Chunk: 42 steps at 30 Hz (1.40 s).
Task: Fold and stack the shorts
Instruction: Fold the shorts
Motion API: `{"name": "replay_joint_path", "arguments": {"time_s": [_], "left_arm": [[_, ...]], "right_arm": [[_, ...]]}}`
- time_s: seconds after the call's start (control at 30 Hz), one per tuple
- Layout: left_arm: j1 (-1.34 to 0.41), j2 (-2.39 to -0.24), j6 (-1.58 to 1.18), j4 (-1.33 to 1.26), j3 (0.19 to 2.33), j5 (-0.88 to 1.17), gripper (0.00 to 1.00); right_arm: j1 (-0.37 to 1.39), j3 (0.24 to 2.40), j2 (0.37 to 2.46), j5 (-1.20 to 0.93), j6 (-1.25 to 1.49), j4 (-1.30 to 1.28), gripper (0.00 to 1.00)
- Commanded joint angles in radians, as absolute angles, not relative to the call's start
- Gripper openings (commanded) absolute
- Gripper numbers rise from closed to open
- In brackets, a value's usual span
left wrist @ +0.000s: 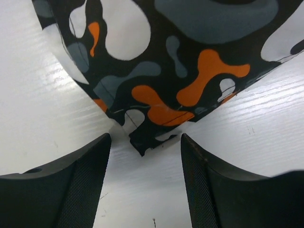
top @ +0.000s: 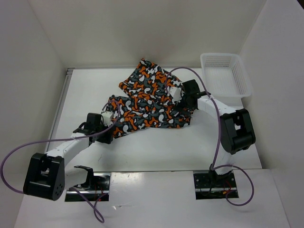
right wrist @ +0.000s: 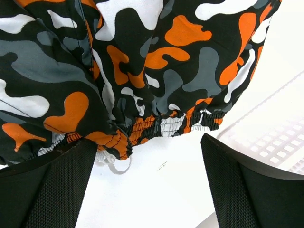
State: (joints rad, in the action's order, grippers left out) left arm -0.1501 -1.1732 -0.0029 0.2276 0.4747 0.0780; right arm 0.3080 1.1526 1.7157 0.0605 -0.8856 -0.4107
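White table top [top: 156, 152], glossy, boxed in by plain white walls on three sides. Both arm bases are at the near edge, and a purple cable [top: 216, 142] runs along each arm.

Soft fabric shorts with orange, black, grey and white camouflage blotches [top: 149, 102] lie unfolded and rumpled on the table. They sit at mid-depth and spread on a diagonal from near left to far centre.

A white plastic mesh basket [top: 225, 73] sits at the far right corner, apart from the shorts. It looks empty.

Left gripper [top: 107, 116] is low at the near-left end of the cloth. In the left wrist view its jaws [left wrist: 145, 147] stand apart. A dark hem corner of the shorts [left wrist: 142, 142] lies on the table in the gap. Neither black textured finger [left wrist: 71, 190] touches the corner.

Right gripper [top: 178, 95] is at the right edge of the shorts, on the basket side. In the right wrist view its jaws [right wrist: 149, 156] are spread wide. The gathered elastic waistband [right wrist: 166, 124] lies just ahead of the fingertips, not pinched. A loop of white drawstring [right wrist: 111, 164] hangs beside the left-hand finger [right wrist: 52, 190]. The basket's mesh [right wrist: 270, 137] shows at the right of that view.
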Motion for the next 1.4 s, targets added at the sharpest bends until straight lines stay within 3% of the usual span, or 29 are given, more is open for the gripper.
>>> {"name": "replay_joint_path", "arguments": {"time_s": [0.0, 0.1, 0.13, 0.2, 0.23, 0.3, 0.33, 0.43, 0.73, 0.9, 1.13, 1.23, 1.37], "left_arm": [[-0.175, -1.201, 0.0, 0.157, 0.463, 0.074, 0.68], [-0.204, -1.226, 0.0, 0.156, 0.451, 0.074, 0.58], [-0.204, -1.226, 0.0, 0.146, 0.451, 0.086, 0.29], [-0.213, -1.226, 0.0, 0.098, 0.419, 0.101, 0.07], [-0.213, -1.226, 0.0, 0.089, 0.419, 0.101, 0.0], [-0.213, -1.226, 0.0, 0.106, 0.419, 0.114, 0.0], [-0.213, -1.217, 0.0, 0.116, 0.434, 0.114, 0.0], [-0.213, -1.206, 0.0, 0.136, 0.483, 0.104, 0.0], [-0.005, -1.112, 0.0, 0.268, 0.949, 0.083, 0.0], [0.051, -0.958, 0.0, 0.354, 1.038, 0.048, 0.0], [0.051, -0.641, 0.0, 0.402, 1.104, 0.014, 0.0], [0.06, -0.63, 0.0, 0.402, 1.189, 0.014, 0.0], [0.06, -0.774, 0.0, 0.36, 1.163, 0.127, 0.0]], "right_arm": [[0.313, 1.15, 1.717, 0.058, -0.905, -0.374, 0.92], [0.313, 1.127, 1.727, 0.035, -0.925, -0.374, 0.84], [0.313, 1.117, 1.727, 0.035, -0.925, -0.385, 0.8], [0.313, 1.117, 1.738, 0.003, -0.925, -0.385, 0.72], [0.313, 1.108, 1.738, 0.003, -0.925, -0.396, 0.55], [0.324, 1.108, 1.747, -0.008, -0.916, -0.396, 0.36], [0.324, 1.118, 1.747, -0.017, -0.916, -0.396, 0.19], [0.333, 1.172, 1.729, -0.017, -0.89, -0.37, 0.0], [0.385, 1.575, 1.686, -0.103, -0.824, -0.532, 0.0], [0.466, 1.695, 1.635, -0.189, -0.824, -0.698, 0.0], [0.56, 1.675, 1.421, -0.343, -0.81, -0.931, 0.0], [0.56, 1.625, 1.35, -0.364, -0.801, -0.969, 0.0], [0.56, 1.423, 1.292, -0.299, -0.789, -0.907, 0.0]]}}
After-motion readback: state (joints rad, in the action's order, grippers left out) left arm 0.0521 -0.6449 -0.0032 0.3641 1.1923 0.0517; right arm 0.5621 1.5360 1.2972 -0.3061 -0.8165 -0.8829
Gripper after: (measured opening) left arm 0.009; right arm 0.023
